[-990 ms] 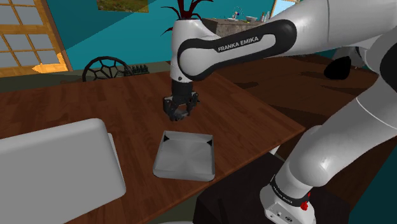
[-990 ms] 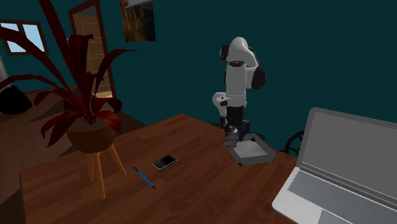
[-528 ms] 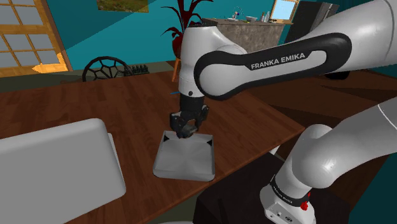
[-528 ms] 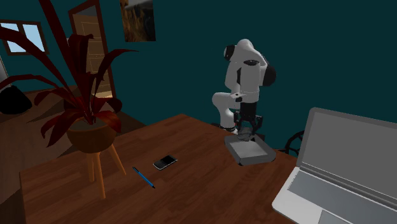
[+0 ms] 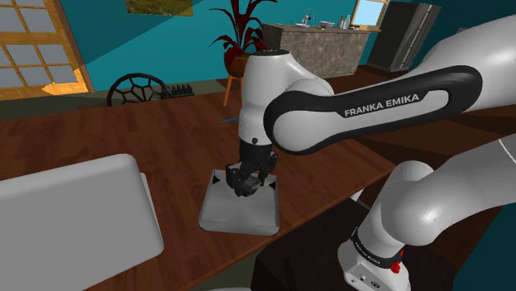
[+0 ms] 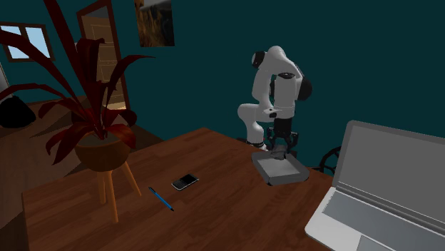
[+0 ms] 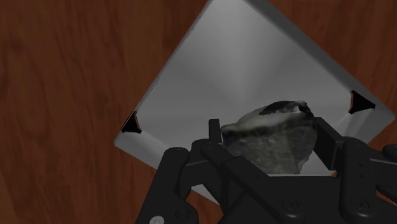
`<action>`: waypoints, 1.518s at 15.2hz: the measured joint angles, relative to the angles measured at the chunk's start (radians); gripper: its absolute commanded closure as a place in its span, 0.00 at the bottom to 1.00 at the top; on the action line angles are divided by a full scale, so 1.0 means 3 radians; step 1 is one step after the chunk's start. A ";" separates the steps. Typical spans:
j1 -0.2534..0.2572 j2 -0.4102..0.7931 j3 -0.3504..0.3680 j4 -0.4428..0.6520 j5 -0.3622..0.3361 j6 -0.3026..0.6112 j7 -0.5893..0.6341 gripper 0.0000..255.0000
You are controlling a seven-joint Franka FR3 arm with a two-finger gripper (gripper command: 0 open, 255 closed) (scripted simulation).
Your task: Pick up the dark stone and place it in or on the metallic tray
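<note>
In the shoulder view, the wrist is pointed straight down over the table (image 5: 124, 136). From there the arm is folded back to the right: a white elbow is bent above the wrist, a dark-banded link lettered FRANKA EMIKA is run across to the right edge, and the lower links are dropped to the stand at the lower right. In the second exterior view, the arm is seen at the far edge of the table, doubled over itself with the hand lowered.

The gripper (image 5: 245, 180) is hung over the far part of the metallic tray (image 5: 236, 211), between the tray's two black corner marks. In the wrist view, the gripper (image 7: 275, 167) is seen pinching the dark stone (image 7: 273, 133). The fingers are held apart by the stone's width and pressed against its two sides. The stone is thus carried in the gripper above the tray's (image 7: 235, 70) grey floor. Whether it touches that floor cannot be told.

In the shoulder view, the laptop (image 5: 74, 207) is cut off by the left edge. One corner of the tray is covered by the gripper body in the wrist view. In the two exterior views, the stone is hard to tell from the black fingers.
</note>
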 measured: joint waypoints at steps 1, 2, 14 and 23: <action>-0.0001 0.0018 0.0008 -0.0035 0.0005 0.0053 -0.0006 1.00; 0.0004 0.0027 0.0019 -0.0075 0.0015 0.0100 -0.0006 1.00; -0.0001 0.0182 0.0096 -0.0254 0.0042 0.0434 -0.0011 1.00; 0.0001 0.0106 0.0060 -0.0167 0.0029 0.0277 -0.0008 0.00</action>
